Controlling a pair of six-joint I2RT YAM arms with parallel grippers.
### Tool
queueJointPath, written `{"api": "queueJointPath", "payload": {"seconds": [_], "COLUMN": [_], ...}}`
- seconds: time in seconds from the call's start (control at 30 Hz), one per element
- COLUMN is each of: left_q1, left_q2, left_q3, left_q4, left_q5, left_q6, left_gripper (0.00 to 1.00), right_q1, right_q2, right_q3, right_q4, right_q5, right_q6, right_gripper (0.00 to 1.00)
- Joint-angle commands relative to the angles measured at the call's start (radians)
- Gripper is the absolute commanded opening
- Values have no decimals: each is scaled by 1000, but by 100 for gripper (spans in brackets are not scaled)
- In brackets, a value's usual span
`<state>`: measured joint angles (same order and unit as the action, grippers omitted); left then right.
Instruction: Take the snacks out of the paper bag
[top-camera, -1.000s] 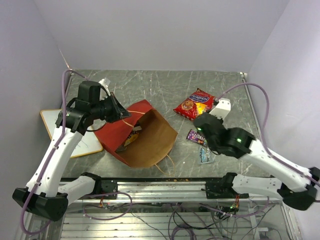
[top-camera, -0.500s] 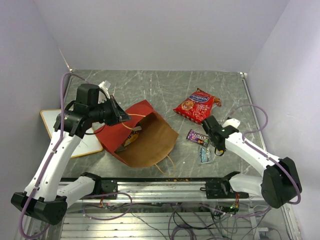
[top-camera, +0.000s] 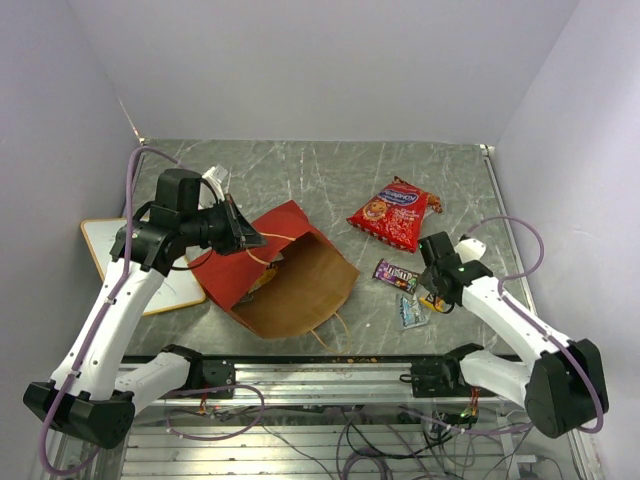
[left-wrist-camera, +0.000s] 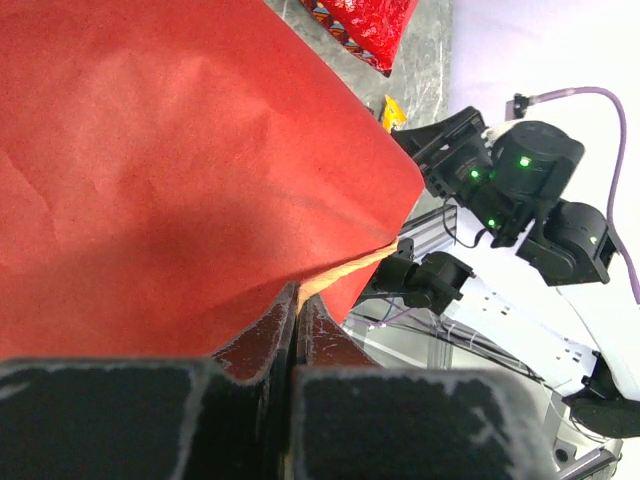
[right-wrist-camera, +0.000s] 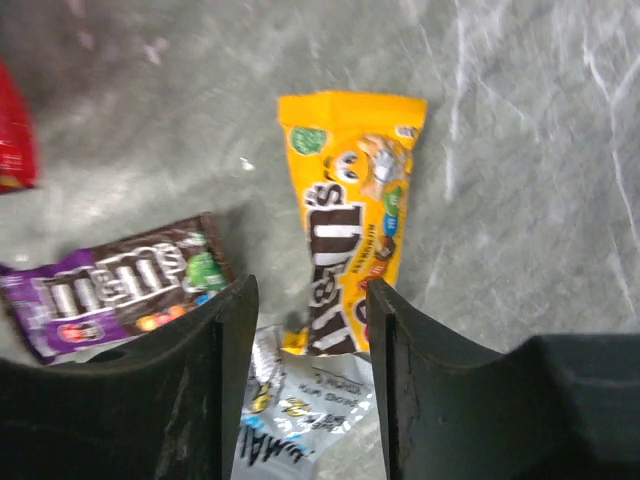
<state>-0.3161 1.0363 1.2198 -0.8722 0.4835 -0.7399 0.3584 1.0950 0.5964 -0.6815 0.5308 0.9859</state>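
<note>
Left gripper (top-camera: 243, 238) on paper bag (top-camera: 300, 280), right gripper (top-camera: 432, 298) open.
Top view: you pinch the bag's tan cord handle, centre left; chip bag (top-camera: 392, 212) lies upper right. Left wrist: fingers (left-wrist-camera: 262, 335) clamped on the tan cord handle. Right wrist: your jaws stand apart above the yellow packet (right-wrist-camera: 350, 215), mid-frame.

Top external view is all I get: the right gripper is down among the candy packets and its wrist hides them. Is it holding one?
Observer: No. The right wrist view shows the right gripper with jaws apart, and the yellow packet lies flat on the table beneath them, not pinched.
Operator: And the left gripper at the paper bag?
Observer: The left wrist view shows its jaws shut on the bag's tan cord handle.
</note>
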Motion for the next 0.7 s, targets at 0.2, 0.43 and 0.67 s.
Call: {"api": "queueJointPath", "payload": {"seconds": [0.2, 0.43, 0.67], "left_q1": [2, 2, 2], "left_q2": [9, 28, 18], "left_q3": [-11, -6, -13], "left_q4": [31, 56, 70], "left_q5": [1, -12, -46], "left_q6": [5, 0, -18], "left_gripper": [7, 7, 7], "right_q1": [-7, 5, 221], "right_q2": [-189, -277, -278], "right_q3": [123, 103, 12], "right_q4": [216, 541, 853], "right_q5": [-326, -796, -1092], "right_q6": [-434, -586, -807], "right_gripper": [64, 64, 64]}}
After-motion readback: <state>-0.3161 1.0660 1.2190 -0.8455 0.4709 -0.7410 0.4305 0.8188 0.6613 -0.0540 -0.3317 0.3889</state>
